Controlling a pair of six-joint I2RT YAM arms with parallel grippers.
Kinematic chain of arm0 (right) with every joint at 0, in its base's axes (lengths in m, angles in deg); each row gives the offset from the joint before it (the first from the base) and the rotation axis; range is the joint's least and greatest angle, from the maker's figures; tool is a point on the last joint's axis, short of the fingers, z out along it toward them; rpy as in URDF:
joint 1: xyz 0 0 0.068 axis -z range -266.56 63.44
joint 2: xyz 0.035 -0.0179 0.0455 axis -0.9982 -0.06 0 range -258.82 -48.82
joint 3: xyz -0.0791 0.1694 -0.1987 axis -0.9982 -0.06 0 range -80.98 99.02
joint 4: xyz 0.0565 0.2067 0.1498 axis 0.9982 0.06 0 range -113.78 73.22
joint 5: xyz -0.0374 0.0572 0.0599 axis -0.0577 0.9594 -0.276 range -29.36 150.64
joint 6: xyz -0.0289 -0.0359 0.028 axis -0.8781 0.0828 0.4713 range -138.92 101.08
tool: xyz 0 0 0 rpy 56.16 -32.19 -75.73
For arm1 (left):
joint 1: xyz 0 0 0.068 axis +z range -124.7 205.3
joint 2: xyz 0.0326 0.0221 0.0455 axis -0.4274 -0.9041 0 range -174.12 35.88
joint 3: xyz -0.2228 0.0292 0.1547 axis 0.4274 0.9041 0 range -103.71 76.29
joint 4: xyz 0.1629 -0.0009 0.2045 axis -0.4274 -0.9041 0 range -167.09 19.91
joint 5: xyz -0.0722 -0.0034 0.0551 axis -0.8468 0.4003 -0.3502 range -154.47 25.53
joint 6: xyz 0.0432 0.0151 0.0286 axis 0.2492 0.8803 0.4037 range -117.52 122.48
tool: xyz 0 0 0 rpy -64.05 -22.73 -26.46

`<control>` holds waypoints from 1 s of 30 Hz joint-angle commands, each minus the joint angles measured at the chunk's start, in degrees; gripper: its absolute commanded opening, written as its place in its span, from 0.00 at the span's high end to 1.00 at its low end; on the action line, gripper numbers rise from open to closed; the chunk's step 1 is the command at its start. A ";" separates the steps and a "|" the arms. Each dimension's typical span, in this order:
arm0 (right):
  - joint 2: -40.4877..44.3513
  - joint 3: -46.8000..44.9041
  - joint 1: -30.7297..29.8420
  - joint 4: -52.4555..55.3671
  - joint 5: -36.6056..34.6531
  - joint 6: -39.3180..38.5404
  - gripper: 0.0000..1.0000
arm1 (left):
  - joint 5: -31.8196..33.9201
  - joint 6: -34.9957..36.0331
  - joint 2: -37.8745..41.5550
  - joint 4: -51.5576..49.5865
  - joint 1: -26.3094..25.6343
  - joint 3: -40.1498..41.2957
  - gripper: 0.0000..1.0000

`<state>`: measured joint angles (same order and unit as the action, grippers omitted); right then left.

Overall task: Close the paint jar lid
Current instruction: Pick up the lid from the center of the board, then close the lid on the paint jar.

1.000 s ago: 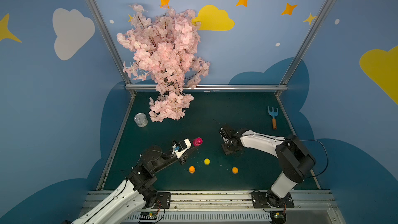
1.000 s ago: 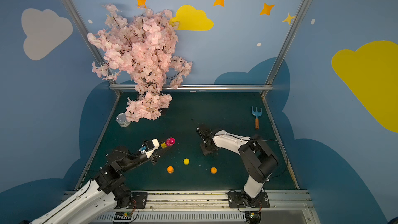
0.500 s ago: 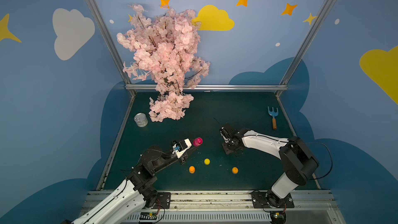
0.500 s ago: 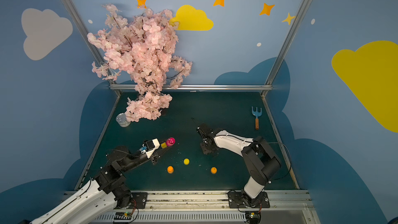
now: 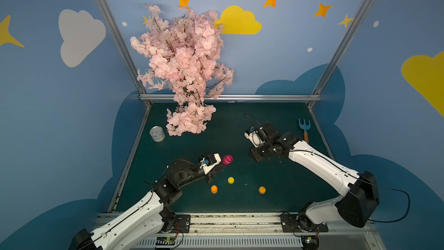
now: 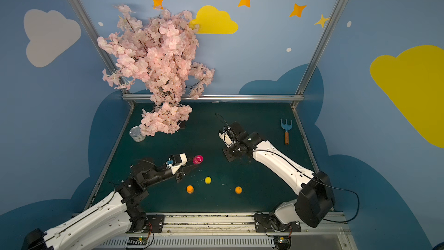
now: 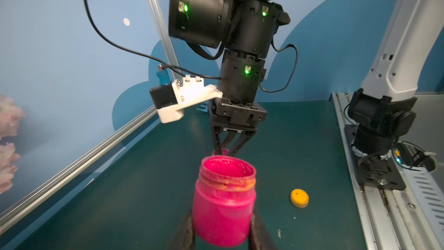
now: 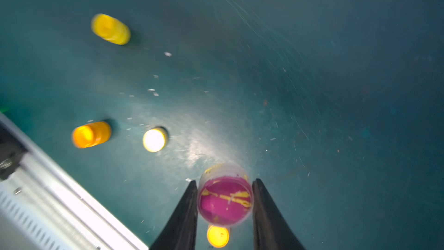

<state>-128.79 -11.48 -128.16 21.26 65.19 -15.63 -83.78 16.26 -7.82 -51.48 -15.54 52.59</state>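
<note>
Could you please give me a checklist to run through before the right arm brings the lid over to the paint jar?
1. Grip of left tool on paint jar: ok, fingers on both sides.
2. Jar mouth uncovered: ok.
3. Jar rim clean: not ok, crusted paint around the threads.
4. Grip of right tool on lid: ok, clamped on both sides.
5. Lid over jar mouth: not ok, the tools are well apart in both top views.
6. Lid's open side facing the jar: cannot tell.
</note>
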 commanded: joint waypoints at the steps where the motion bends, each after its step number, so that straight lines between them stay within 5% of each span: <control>1: 4.01 1.69 0.06 3.59 7.90 -4.67 0.71 | -6.16 -1.35 -2.36 4.97 0.49 -0.43 0.73; 10: 17.03 -5.79 0.36 -9.34 16.09 -3.31 0.67 | -0.37 -0.60 -11.75 8.40 1.52 -3.14 0.75; 21: 14.46 -3.11 0.30 -9.93 20.90 -3.88 0.66 | -5.99 -3.95 -21.24 18.05 1.99 -7.13 0.75; 30: 13.22 -1.83 0.19 -12.40 22.08 -4.17 0.66 | -8.11 -3.85 -23.79 16.64 1.99 -9.77 0.76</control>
<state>-114.73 -15.42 -127.97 10.66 86.24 -19.21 -90.01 12.96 -31.38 -36.16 -13.70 44.26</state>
